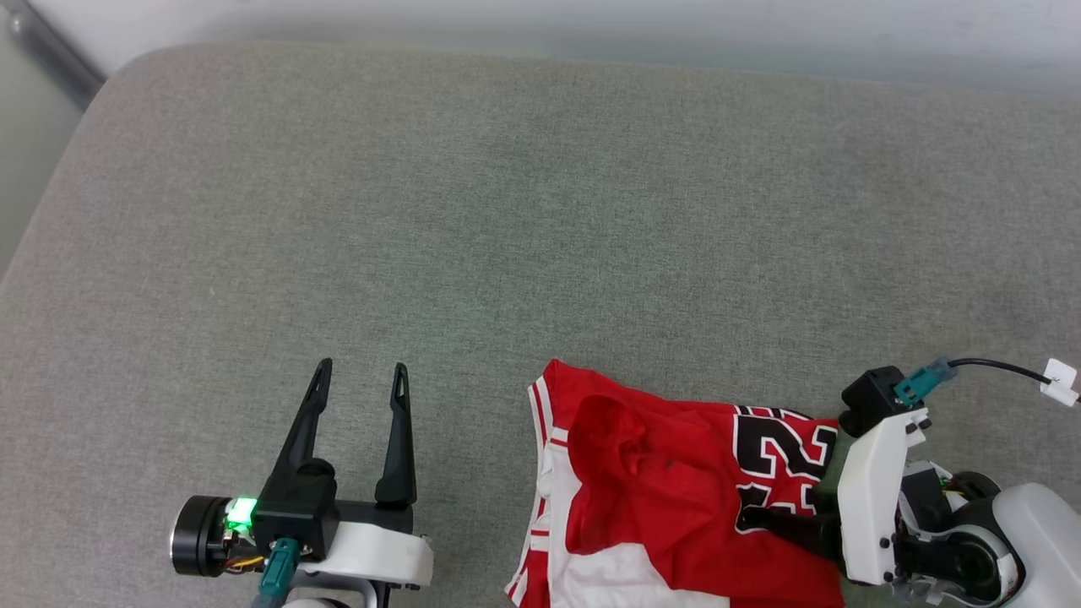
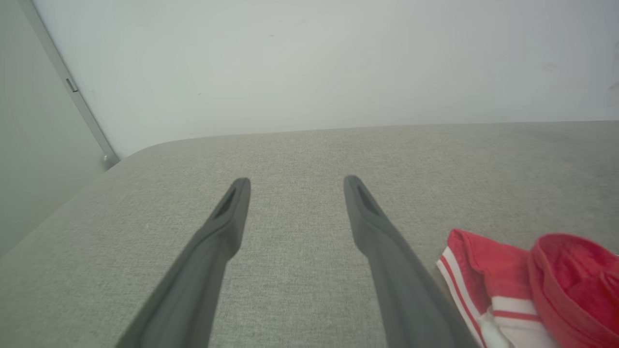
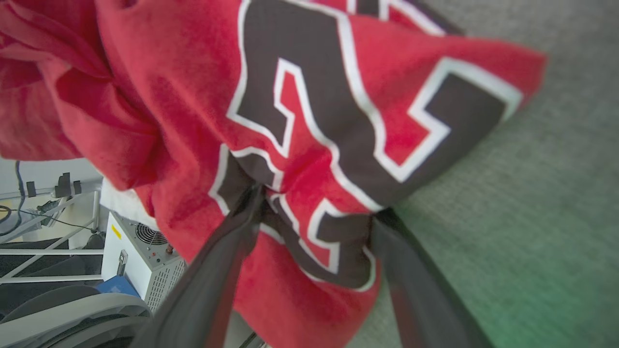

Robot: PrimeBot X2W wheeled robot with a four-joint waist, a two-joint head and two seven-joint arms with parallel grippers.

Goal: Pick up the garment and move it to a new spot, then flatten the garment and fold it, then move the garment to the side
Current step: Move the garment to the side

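The garment [image 1: 659, 473] is a red jersey with white sleeve and striped trim. It lies crumpled at the near edge of the grey padded table [image 1: 507, 211], its black white-outlined number facing up, and part of it hangs over the edge. My right gripper [image 1: 764, 507] reaches into it from the right. In the right wrist view, the right gripper [image 3: 316, 205] stands open with its fingers wide apart and a bunch of the printed garment [image 3: 184, 96] between them. To the garment's left, my left gripper [image 1: 361, 367] is open over bare table; in its own view the left gripper [image 2: 296, 181] has the garment [image 2: 488, 270] at lower right.
A pale wall [image 2: 309, 63] runs behind the table's far edge. A black cable with a white tag [image 1: 1060, 380] trails from my right wrist. Below the near edge, a white box with a fan grille [image 3: 140, 261] and metal frames stand on the floor.
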